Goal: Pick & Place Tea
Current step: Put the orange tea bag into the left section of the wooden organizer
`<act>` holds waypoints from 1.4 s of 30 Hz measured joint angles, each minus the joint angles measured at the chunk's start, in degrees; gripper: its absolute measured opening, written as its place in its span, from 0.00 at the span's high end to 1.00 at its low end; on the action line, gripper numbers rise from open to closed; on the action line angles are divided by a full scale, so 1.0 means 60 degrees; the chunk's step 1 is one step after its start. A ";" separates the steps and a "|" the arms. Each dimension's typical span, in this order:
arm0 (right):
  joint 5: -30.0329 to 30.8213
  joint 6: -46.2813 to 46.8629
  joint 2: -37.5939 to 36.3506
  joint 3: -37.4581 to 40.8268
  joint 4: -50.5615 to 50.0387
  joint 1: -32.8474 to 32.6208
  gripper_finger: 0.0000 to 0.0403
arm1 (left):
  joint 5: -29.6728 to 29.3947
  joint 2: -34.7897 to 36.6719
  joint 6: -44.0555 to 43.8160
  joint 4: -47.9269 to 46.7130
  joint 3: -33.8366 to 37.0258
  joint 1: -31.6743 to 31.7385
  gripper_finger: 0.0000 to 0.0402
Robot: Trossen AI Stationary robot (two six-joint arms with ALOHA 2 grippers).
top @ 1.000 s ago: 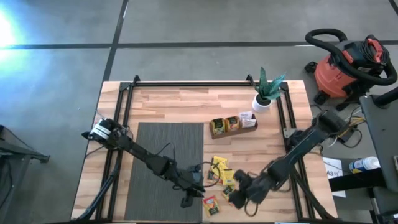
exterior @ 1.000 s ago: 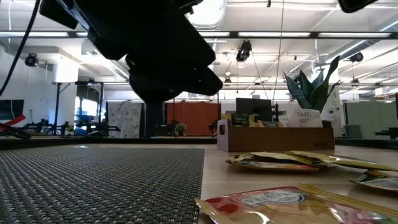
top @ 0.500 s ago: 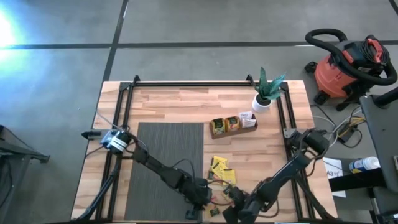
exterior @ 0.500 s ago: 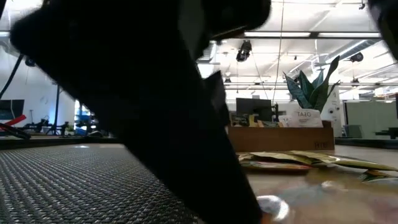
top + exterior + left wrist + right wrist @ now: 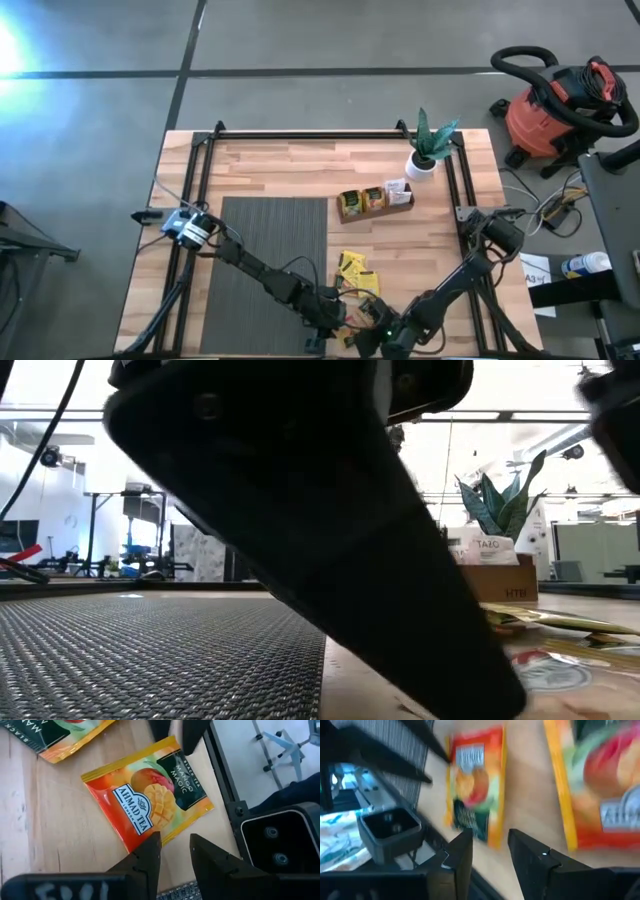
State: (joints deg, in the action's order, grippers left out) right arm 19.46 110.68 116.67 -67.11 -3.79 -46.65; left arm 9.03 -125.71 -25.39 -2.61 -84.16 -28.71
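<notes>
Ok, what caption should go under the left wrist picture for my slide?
Left tool open above a flat orange mango tea sachet on the wooden table.

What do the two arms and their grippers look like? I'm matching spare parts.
Both arms are dark, jointed links with thin cables alongside. The left arm has a white marked base joint. The left gripper and right gripper each have two flat black fingers.

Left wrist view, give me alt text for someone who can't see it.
An orange Ahmad Tea mango sachet lies flat on the wooden table, just ahead of the left gripper, whose two dark fingers stand slightly apart. Another sachet pokes in at the edge.
</notes>
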 joint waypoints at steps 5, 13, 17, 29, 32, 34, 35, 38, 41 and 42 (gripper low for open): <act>0.0007 -0.0040 -0.0017 0.0080 0.0018 0.0223 0.68 | -0.0284 -0.0044 -0.0302 0.0658 0.0029 0.0000 0.73; -0.0182 -0.1009 -0.0056 0.0033 -0.0111 0.0374 0.76 | -0.0707 -0.0047 -0.0358 0.0764 0.0036 0.0007 0.73; -0.0240 -0.1152 -0.0206 0.0048 -0.0585 0.0281 0.89 | -0.0774 -0.0025 -0.0506 0.0762 0.0036 0.0007 0.73; 0.0105 -0.3954 -0.3164 -0.0002 -0.3717 -0.0275 0.98 | -0.2924 0.2079 -0.0779 -0.0175 0.0040 0.0009 0.73; -0.0599 -0.5070 -0.3808 -0.0060 -0.3772 -0.0381 0.98 | -0.3828 0.2944 -0.0961 0.0050 0.0019 0.0212 0.73; -0.0974 -0.5527 -0.4031 -0.0135 -0.3771 -0.0383 0.98 | -0.4140 0.3442 -0.1056 0.0453 0.0018 0.0452 0.73; -0.1050 -0.5745 -0.4115 -0.0165 -0.3787 -0.0372 0.98 | -0.4163 0.3612 -0.1097 0.0688 0.0013 0.0599 0.73; -0.1092 -0.6424 -0.4163 -0.0337 -0.3815 -0.0255 0.98 | -0.3861 0.3927 -0.1240 0.1293 -0.0028 0.1067 0.73; -0.1390 -0.6920 -0.4170 -0.0444 -0.3846 0.0027 0.98 | -0.3020 0.3942 -0.1663 0.1657 -0.0058 0.1499 0.73; -0.1428 -0.7038 -0.4177 -0.0473 -0.3825 0.0114 0.98 | -0.2772 0.3887 -0.1843 0.1705 -0.0061 0.1619 0.73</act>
State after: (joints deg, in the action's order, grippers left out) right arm 10.90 68.45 91.61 -69.95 -26.74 -45.97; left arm -7.61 -102.39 -36.45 7.62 -84.53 -19.00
